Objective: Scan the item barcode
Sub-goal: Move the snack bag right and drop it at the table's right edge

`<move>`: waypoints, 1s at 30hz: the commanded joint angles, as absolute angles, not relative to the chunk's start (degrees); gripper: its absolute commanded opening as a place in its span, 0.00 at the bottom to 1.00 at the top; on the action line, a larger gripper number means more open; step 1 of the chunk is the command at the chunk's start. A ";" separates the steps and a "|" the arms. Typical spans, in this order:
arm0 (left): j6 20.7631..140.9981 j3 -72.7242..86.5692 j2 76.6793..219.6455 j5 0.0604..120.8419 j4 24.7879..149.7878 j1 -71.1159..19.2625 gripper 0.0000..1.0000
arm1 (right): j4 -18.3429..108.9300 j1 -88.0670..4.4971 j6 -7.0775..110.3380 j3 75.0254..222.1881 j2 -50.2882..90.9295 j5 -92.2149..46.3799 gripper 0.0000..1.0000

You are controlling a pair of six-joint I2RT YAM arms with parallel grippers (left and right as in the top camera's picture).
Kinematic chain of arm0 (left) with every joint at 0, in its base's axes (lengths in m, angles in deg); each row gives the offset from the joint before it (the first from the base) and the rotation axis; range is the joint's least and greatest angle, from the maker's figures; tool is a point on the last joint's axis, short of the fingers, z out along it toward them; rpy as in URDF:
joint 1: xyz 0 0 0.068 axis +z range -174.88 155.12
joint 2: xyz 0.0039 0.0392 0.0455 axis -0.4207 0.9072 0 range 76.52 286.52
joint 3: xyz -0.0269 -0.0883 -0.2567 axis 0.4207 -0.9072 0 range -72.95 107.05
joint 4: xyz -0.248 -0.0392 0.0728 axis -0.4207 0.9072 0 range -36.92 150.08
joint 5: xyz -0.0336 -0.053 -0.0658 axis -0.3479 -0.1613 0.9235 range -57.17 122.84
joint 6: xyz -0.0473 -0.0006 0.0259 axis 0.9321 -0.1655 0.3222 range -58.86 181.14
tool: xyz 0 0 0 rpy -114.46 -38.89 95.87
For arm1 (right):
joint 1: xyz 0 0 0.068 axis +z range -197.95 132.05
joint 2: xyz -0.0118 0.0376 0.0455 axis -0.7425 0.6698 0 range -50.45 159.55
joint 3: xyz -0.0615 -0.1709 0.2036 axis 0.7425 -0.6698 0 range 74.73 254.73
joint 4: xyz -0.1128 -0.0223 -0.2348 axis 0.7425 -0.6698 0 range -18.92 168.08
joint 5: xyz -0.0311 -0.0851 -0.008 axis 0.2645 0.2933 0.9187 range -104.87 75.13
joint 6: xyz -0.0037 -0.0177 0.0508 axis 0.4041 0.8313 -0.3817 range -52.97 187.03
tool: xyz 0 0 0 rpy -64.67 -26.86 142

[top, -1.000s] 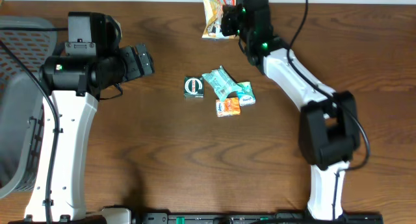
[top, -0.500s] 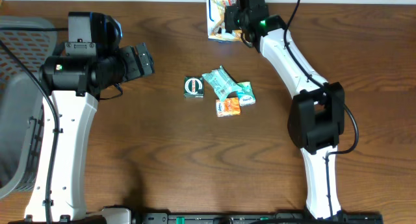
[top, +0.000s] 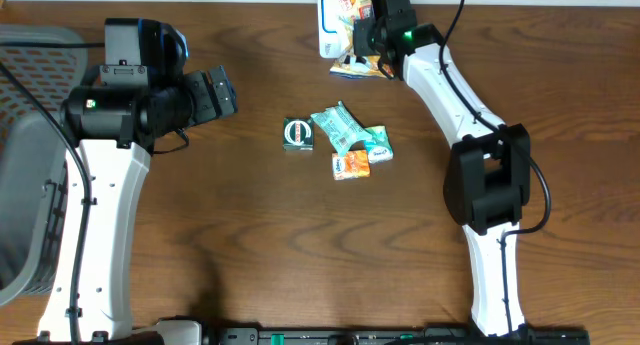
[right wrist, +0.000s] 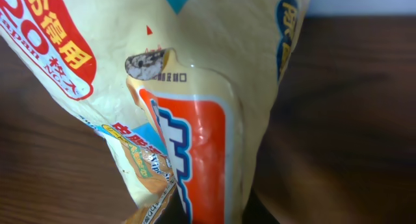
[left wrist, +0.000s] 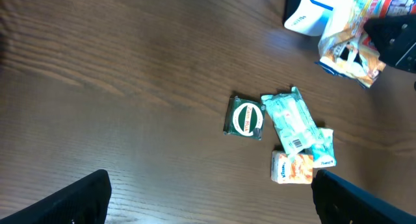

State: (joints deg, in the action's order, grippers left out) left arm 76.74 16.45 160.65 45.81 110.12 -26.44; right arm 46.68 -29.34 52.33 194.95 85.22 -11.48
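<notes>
The item is a cream snack bag [top: 352,5] with orange and red print, held up at the table's far edge. My right gripper [top: 368,33] is shut on it. In the right wrist view the bag [right wrist: 195,87] fills the frame and hides most of my right gripper [right wrist: 214,212]. The left wrist view shows the bag [left wrist: 348,45] next to a white object with a blue line [left wrist: 311,13]. No barcode shows on the bag. My left gripper [top: 218,93] hangs open and empty over the table's left half, its fingers [left wrist: 71,201] spread wide.
In the middle of the table lie a green packet with a round logo [top: 297,134], a teal wipes packet [top: 340,128], a small teal pack [top: 381,148] and an orange tissue pack [top: 350,165]. A grey basket [top: 25,135] stands at the left edge.
My right arm has reached farther toward the back edge and turned the bag, whose lower end now hangs a little lower and to the right. The left arm has not moved.
</notes>
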 commanded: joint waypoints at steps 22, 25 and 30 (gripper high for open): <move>76.37 16.67 160.76 45.61 110.29 -26.24 0.98 | 19.69 -72.05 69.20 195.76 76.96 2.49 0.99; 76.37 16.67 160.76 45.61 110.27 -26.24 0.98 | 18.62 -72.26 69.18 195.76 76.96 -11.15 0.99; 76.37 16.67 160.76 45.61 110.29 -26.24 0.98 | 18.46 -70.54 69.18 195.68 76.98 -32.39 0.83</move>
